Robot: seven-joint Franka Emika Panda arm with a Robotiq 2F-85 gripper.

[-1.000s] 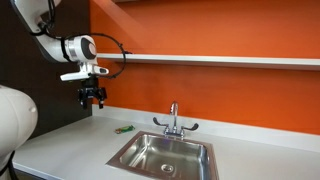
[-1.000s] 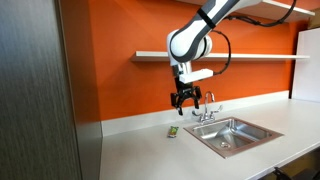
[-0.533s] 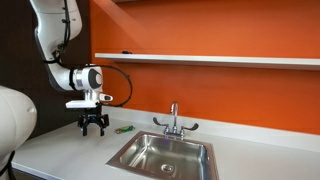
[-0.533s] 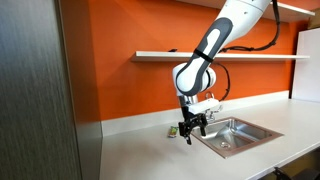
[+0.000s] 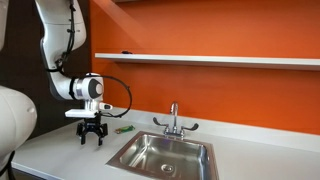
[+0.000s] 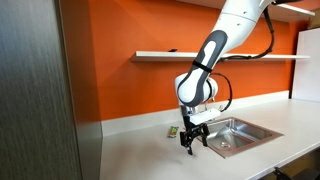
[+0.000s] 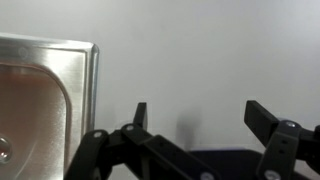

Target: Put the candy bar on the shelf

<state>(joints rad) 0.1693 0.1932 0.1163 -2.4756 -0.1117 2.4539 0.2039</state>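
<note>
My gripper [image 5: 92, 138] [image 6: 190, 146] is open and empty, fingers pointing down, just above the white countertop [image 5: 60, 150] to the side of the sink. In the wrist view the fingers [image 7: 200, 120] frame bare counter. A dark-blue patch [image 7: 200, 165] lies between them at the bottom edge; it is not the candy bar. The candy bar shows in both exterior views. The shelf [image 5: 210, 59] [image 6: 250, 56] is a long thin white board on the orange wall, well above the gripper.
A steel sink [image 5: 165, 155] [image 6: 235, 135] [image 7: 40, 100] with a faucet [image 5: 173, 120] is set into the counter. The green candy bar lies by the wall. A dark cabinet panel [image 6: 40, 100] stands at one end.
The arm has come down from mid-height near the wall to just above the counter, moving away from the wall. The gripper has stayed open.
</note>
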